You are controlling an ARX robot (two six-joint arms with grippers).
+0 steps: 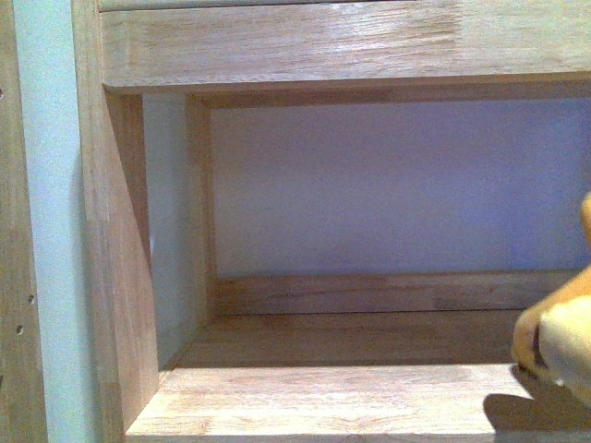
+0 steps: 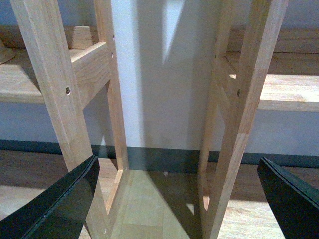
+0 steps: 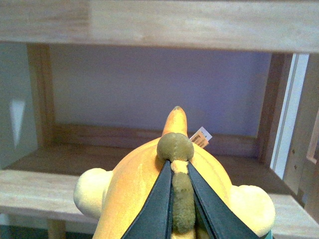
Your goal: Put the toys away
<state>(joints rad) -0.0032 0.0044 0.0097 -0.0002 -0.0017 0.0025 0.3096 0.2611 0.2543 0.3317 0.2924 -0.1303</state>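
Observation:
The toy is an orange-yellow plush animal (image 3: 134,184) with pale yellow limbs and an olive-brown ridge of nubs along its back. My right gripper (image 3: 178,167) is shut on that olive ridge, both dark fingers pinching it. In the front view only a part of the plush animal (image 1: 559,337) shows at the right edge, over the front of the wooden shelf (image 1: 314,397). My left gripper (image 2: 177,191) is open with nothing between its fingers. It hangs well above the floor, facing the shelf unit's wooden legs (image 2: 75,119).
The shelf compartment has a wooden left side panel (image 1: 115,249), a board across its top (image 1: 342,41) and a pale wall behind it. A low wooden rail (image 1: 388,291) runs along the back of the shelf. A white label (image 3: 200,136) sticks out of the plush.

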